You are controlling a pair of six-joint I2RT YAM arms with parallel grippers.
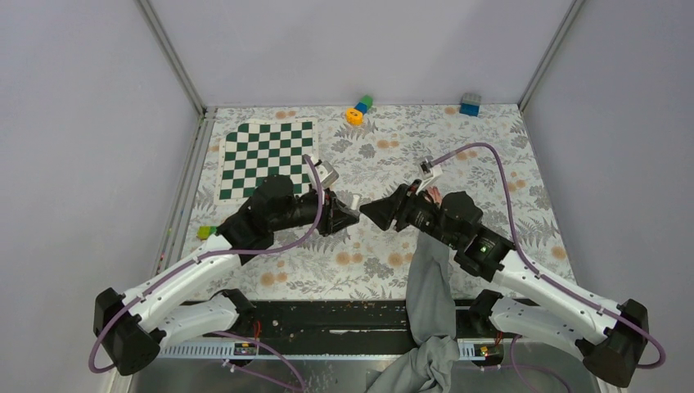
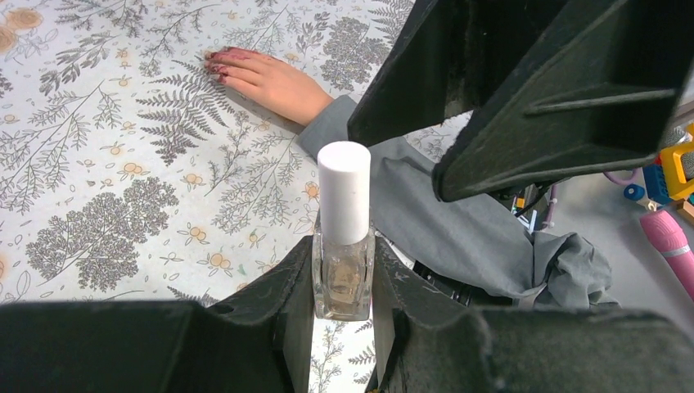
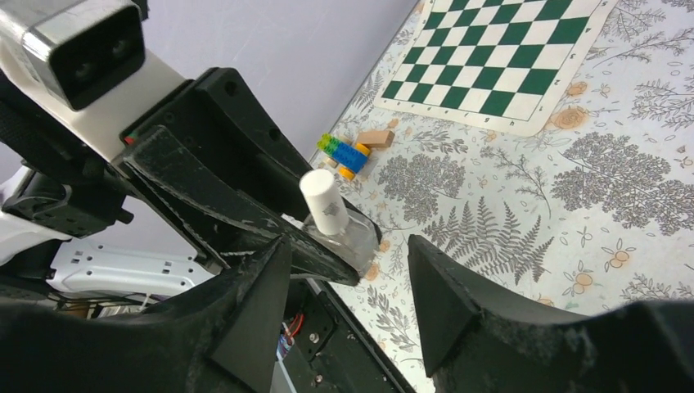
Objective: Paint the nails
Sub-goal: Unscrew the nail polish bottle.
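My left gripper (image 1: 350,214) is shut on a clear nail polish bottle (image 2: 344,274) with a white cap (image 2: 344,190), held above the table. In the right wrist view the bottle (image 3: 342,233) sits between the left gripper's fingers. My right gripper (image 1: 370,212) is open and empty, its tips facing the bottle's cap a short way off; it shows in its own view (image 3: 348,299). A bare hand (image 2: 274,79) with a grey sleeve (image 2: 458,217) lies flat on the floral cloth. Its dark-reddish nails (image 2: 217,64) point away. In the top view the hand (image 1: 433,196) is mostly hidden by the right arm.
A green and white chessboard (image 1: 266,158) lies at the back left. Toy bricks (image 1: 358,109) and a blue block (image 1: 470,104) sit at the back edge. Small bricks (image 3: 348,151) lie near the left edge. A pink object (image 2: 671,246) lies off the table.
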